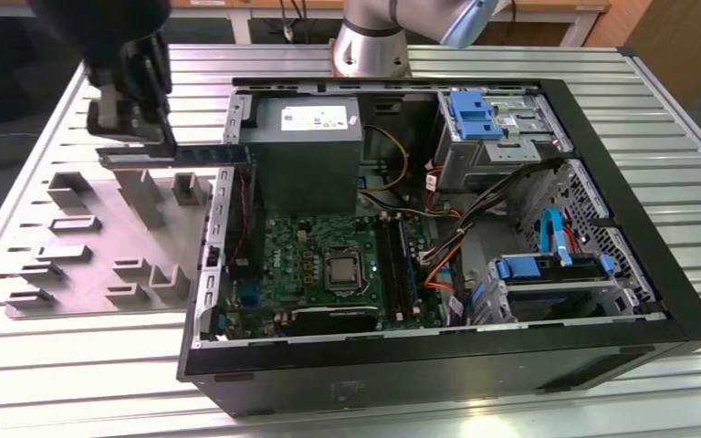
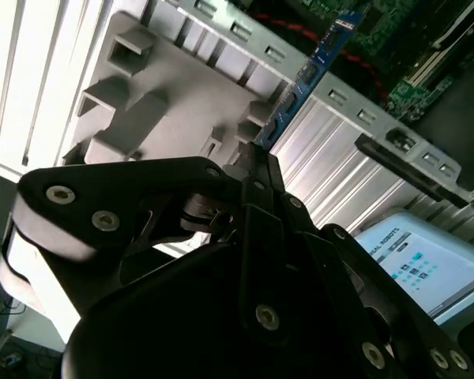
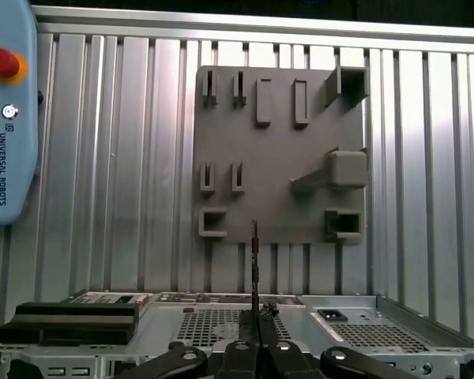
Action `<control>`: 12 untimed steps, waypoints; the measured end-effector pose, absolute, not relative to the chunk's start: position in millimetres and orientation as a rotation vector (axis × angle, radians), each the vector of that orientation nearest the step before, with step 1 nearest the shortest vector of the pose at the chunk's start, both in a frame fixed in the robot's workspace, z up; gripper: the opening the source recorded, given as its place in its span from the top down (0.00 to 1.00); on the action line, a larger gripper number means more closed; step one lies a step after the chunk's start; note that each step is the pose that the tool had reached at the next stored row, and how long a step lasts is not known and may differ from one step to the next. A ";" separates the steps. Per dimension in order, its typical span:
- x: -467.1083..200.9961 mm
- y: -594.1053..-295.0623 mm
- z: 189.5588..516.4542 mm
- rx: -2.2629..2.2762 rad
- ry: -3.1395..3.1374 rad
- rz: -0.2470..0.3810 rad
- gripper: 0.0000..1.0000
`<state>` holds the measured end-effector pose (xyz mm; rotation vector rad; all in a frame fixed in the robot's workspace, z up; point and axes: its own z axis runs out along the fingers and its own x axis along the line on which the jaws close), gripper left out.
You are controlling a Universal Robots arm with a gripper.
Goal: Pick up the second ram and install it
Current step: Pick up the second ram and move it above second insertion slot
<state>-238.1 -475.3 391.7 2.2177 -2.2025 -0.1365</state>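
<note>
I have the second ram [image 1: 198, 155] clamped in my jaws, beside the open computer case [image 1: 643, 328].
In the exterior view, the ribbed metal table [image 1: 692, 137] carries the case, with the grey fixture plate [image 1: 95, 265] at the case's nine o'clock. My gripper [image 1: 135, 137] hangs at the case's ten o'clock, over the plate, holding the stick level. It seems clear of the plate's blocks.

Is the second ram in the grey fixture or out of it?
Out of it. The fingers are shut on the second ram, holding it in the air over the grey fixture.
</note>
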 end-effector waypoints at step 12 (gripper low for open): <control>-183.3 -475.3 391.8 2.217 -2.202 -0.138 0.88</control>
